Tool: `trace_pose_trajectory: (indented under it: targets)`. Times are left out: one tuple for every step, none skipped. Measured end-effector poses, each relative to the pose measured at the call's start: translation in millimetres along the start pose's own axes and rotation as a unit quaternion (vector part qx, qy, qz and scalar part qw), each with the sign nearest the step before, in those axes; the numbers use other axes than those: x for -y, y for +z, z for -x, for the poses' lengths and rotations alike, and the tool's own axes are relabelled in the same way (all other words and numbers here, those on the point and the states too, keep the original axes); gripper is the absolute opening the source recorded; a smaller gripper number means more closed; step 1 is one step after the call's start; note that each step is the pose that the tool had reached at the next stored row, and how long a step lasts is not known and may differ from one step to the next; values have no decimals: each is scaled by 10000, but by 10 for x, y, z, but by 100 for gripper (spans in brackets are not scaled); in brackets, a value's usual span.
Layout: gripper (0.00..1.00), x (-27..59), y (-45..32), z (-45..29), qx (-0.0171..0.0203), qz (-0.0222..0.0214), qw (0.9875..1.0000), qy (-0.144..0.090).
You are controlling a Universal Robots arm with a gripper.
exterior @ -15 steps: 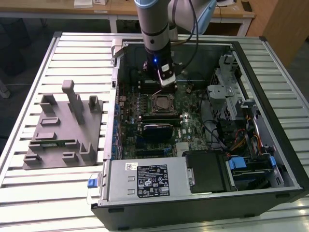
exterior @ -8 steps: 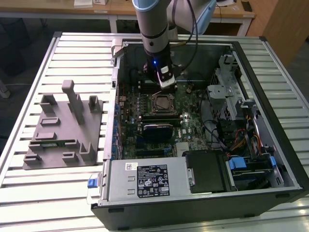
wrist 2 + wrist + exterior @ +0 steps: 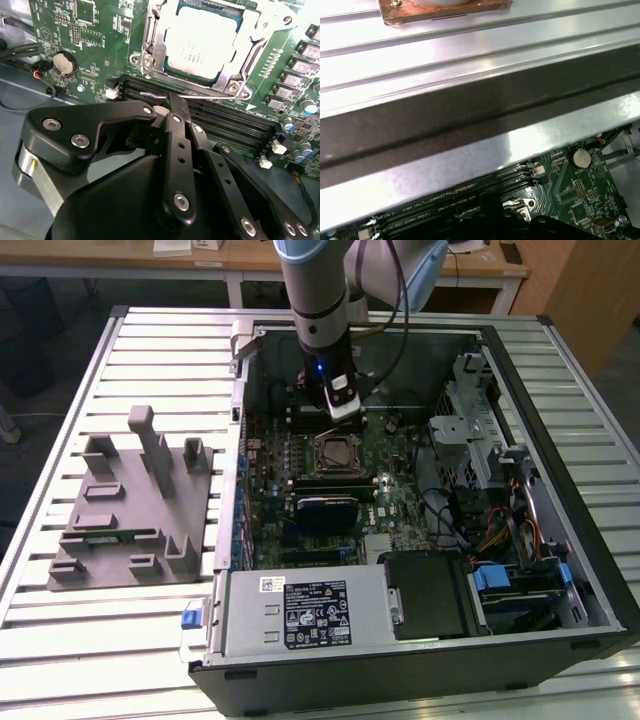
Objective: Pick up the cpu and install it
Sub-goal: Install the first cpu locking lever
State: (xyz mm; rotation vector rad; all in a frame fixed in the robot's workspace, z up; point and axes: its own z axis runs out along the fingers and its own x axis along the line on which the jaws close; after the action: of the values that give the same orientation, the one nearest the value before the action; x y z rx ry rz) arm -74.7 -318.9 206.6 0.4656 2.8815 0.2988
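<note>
black gripper (image 3: 172,107) linkage lies nearest in the second wrist view, its fingers drawn together with nothing between them, hovering over the memory slots (image 3: 200,112) just beside the socket (image 3: 207,47). the cpu (image 3: 202,42) already sits inside that metal-framed socket on the motherboard (image 3: 90,45), pale top up, so pick and placement look done. whether the frame is latched i cannot tell. on the exterior view's left, the grey holder block (image 3: 130,505) rests on the slatted table (image 3: 60,640), well apart from the computer case (image 3: 400,640).

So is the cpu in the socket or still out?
In. The cpu lies flat inside the socket's metal frame on the motherboard; the gripper holds nothing.
</note>
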Motion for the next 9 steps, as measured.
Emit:
trace_pose_trajectory:
  targets:
    - [11,0,4,-1,8,-8,10000,30]
    - [11,1,9,-2,23,-19,10000,88]
    - [11,2,14,-3,40,-33,9999,161]
    - [11,2,17,-4,56,-45,9997,227]
    - [11,2,18,-4,64,-51,9996,262]
    - [11,2,18,-4,65,-51,9996,265]
    - [11,2,18,-4,65,-52,9996,266]
    - [11,2,18,-4,66,-52,9996,267]
    - [11,2,19,-4,66,-52,9996,268]
